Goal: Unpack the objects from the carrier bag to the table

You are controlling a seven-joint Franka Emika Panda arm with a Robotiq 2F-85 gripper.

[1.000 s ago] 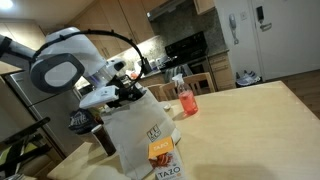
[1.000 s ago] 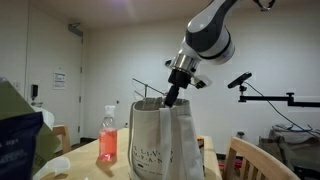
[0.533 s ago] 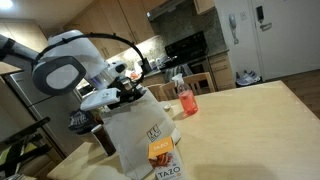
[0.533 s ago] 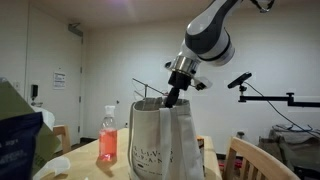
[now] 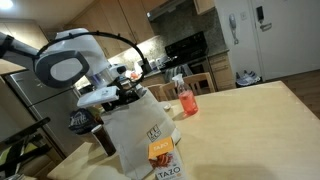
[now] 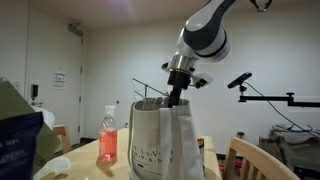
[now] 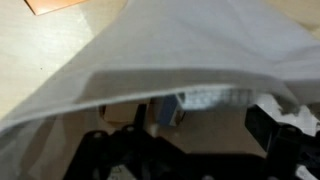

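The carrier bag (image 5: 135,138) stands on the table (image 5: 250,115) (kitchen cabinets (image 5: 128,18) behind).

Kitchen and pale walls.
Wood cabinets (image 5: 125,20) flank a black stove (image 5: 187,46) near a white door (image 5: 240,40); a wooden chair (image 6: 246,156) stands before the bare wall (image 6: 100,40).

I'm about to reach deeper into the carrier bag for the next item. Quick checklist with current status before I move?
1. Gripper open: ok, fingers spread in the wrist view.
2. Gripper in the mouth of the carrier bag: ok, in both exterior views.
3. Item lined up between the fingers: cannot tell, bag cloth covers most of the wrist view.
4. Bag standing upright: ok.
5. Spray bottle apart from the bag: ok.
6. Bare table for set-down: ok.
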